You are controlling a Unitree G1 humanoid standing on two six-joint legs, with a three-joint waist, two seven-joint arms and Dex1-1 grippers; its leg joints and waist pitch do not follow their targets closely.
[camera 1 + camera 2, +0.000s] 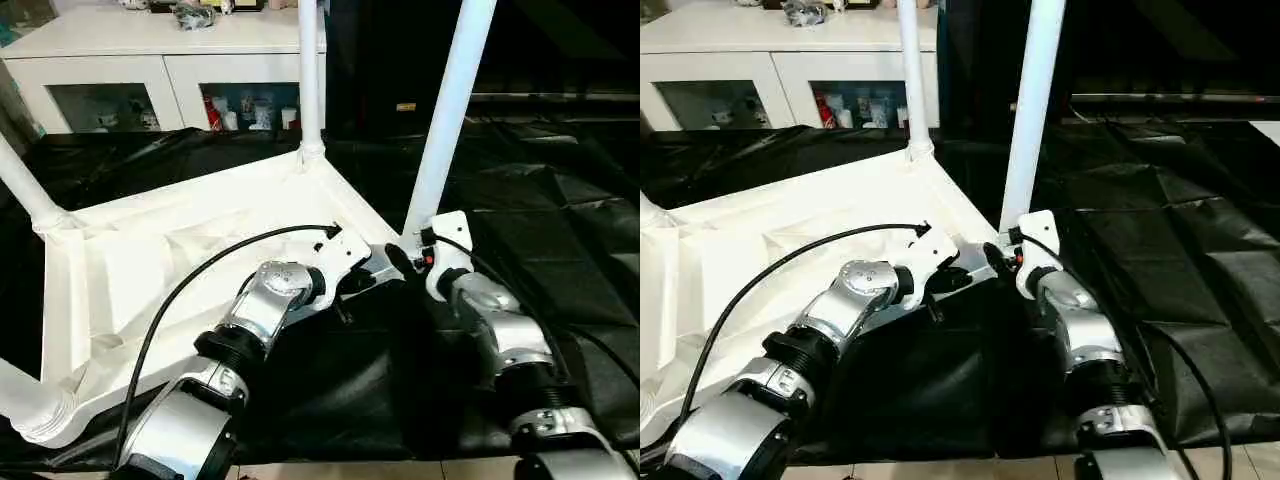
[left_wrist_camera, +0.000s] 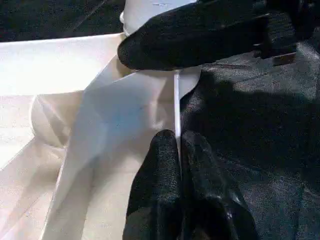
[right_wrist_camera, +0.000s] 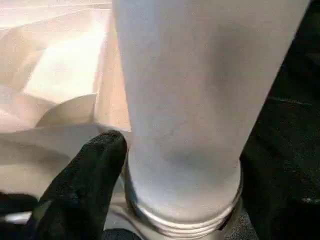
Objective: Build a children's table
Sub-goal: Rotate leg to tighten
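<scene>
The white tabletop lies upside down on the black-covered work table, with four white legs in its corner sockets. One leg rises at the far corner. Two more legs stand at the left corners. The near-right leg leans slightly to the right. My right gripper sits at that leg's foot, where a threaded metal collar meets the socket. My left gripper is shut on the thin tabletop rim just beside that corner.
A white cabinet with glass doors stands behind the work table. Wrinkled black cover spreads to the right. My left arm's black cable arcs over the tabletop. The work table's front edge runs just below my forearms.
</scene>
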